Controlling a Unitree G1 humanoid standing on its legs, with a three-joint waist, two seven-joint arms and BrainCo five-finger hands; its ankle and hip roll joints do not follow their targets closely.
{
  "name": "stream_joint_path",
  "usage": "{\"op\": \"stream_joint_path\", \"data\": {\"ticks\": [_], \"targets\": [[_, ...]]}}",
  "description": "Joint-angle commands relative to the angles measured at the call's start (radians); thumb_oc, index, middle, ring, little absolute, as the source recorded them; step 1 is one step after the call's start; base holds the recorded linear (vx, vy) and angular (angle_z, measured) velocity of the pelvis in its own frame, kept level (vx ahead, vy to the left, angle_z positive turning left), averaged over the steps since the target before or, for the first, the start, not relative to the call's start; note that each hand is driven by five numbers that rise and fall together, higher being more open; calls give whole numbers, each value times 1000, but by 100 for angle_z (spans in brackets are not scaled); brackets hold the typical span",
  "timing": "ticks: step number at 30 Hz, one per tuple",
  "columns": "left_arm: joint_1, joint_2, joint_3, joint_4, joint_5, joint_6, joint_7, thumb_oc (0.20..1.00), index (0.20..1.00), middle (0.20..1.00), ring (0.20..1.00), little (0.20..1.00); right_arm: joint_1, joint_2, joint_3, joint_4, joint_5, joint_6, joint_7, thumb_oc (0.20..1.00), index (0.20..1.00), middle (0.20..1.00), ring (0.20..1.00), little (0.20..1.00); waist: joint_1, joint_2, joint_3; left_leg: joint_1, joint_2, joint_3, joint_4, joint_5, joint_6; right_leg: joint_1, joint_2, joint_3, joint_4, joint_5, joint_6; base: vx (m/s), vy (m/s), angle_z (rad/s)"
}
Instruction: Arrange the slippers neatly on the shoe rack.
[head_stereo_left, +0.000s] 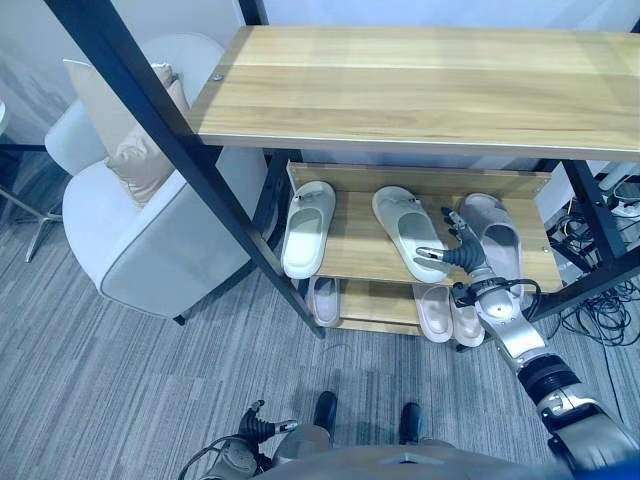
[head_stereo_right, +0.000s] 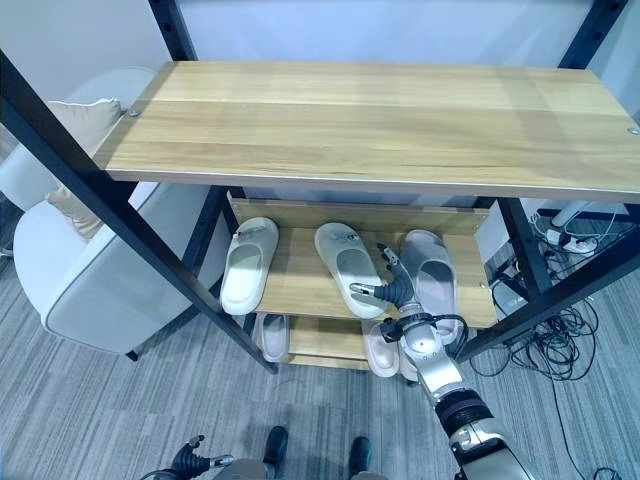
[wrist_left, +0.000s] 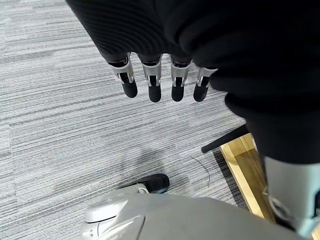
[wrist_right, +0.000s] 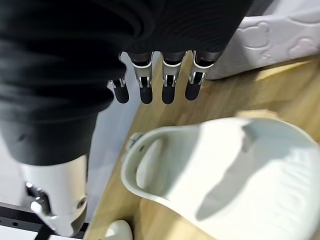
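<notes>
1. I have my right hand (head_stereo_left: 462, 252) at the middle shelf (head_stereo_left: 365, 250), fingers (wrist_right: 168, 90) spread wide and holding nothing, just beside the skewed pale green slipper (head_stereo_left: 408, 232), probably to straighten it
2. My right wrist view shows its heel close up; my left hand (wrist_left: 160, 82) hangs relaxed over the carpet (wrist_left: 60, 115)

The shoe rack (head_stereo_left: 420, 95) has pale wooden boards with visible grain and a low sheen, held in a matt black metal frame (head_stereo_left: 150, 120). The slippers (head_stereo_left: 410, 232) look like smooth, matt moulded foam or rubber. The floor (head_stereo_left: 130, 390) is ribbed grey carpet.
</notes>
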Motion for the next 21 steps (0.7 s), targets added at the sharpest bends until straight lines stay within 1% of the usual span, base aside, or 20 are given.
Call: {"op": "stream_joint_path", "data": {"ticks": [1,4,6,8,16,21], "targets": [[-62,-16,-47,66,-36,-25,15,1000,1000,1000,1000,1000,-9,12,-7,-30,49,-24,-1,1000,1000,1000,1000,1000,21,-27,-11,-21,-17,23,7,-38,-31,59,-81,-15,11,-81,95,15,10,8],[-62,-18,-52,69,-28,-21,15,1000,1000,1000,1000,1000,5,14,1,-37,39,-20,0,1000,1000,1000,1000,1000,22,-23,-10,-29,-18,22,7,-37,-31,51,-85,-16,11,-79,96,5,4,2],[-61,-20,-57,71,-28,-22,20,1000,1000,1000,1000,1000,24,39,-18,-41,115,-39,2,1000,1000,1000,1000,1000,17,-19,-8,-33,-18,26,7,-36,-32,47,-86,-15,11,-78,97,0,0,0],[-58,-21,-57,73,-28,-21,19,1000,1000,1000,1000,1000,30,52,-20,-42,138,-39,7,1000,1000,1000,1000,1000,16,-19,-8,-32,-18,27,7,-36,-32,47,-86,-14,11,-80,97,0,0,0],[-56,-25,-66,58,-25,-21,16,1000,1000,1000,1000,1000,74,64,7,-49,137,-29,32,1000,1000,1000,1000,1000,9,-17,-11,-20,-18,25,7,-43,-31,58,-86,-18,11,-85,98,4,-1,0],[-53,-24,-65,60,-26,-18,14,1000,1000,1000,1000,1000,82,57,16,-95,124,-23,36,1000,1000,1000,1000,1000,9,-22,-5,-24,-20,24,7,-44,-29,56,-87,-20,11,-86,98,1,5,1]]}}
